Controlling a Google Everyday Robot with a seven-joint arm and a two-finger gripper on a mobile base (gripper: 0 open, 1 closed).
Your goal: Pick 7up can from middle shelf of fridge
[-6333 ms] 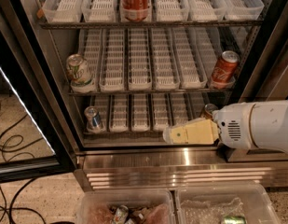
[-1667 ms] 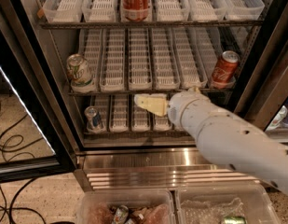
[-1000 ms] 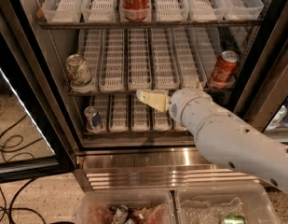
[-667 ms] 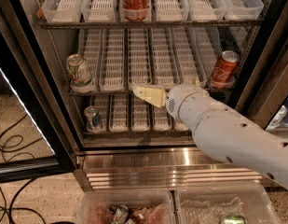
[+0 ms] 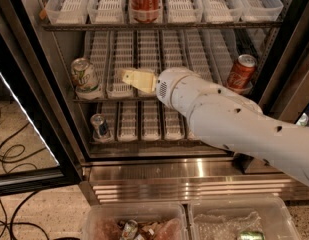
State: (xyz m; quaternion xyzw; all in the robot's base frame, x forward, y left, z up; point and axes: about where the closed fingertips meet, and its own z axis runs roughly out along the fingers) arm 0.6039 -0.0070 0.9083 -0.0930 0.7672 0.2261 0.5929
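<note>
The 7up can (image 5: 84,78), pale green and white with a silver top, stands tilted at the left end of the middle shelf (image 5: 144,97), a wire rack with white slotted lane trays. The fridge (image 5: 34,104) has its door open. My gripper (image 5: 126,76), pale yellow on a white arm, reaches in at middle-shelf height. It points left and sits a short way right of the can, apart from it and holding nothing.
A red cola can (image 5: 241,72) stands at the right end of the middle shelf, another (image 5: 145,1) on the top shelf. A small blue-silver can (image 5: 100,126) stands on the lower shelf. Clear bins (image 5: 136,224) with cans lie on the floor in front. Cables (image 5: 9,154) lie at left.
My gripper has risen from the lower shelf's level to the middle shelf and moved left toward the 7up can. The cans have not moved.
</note>
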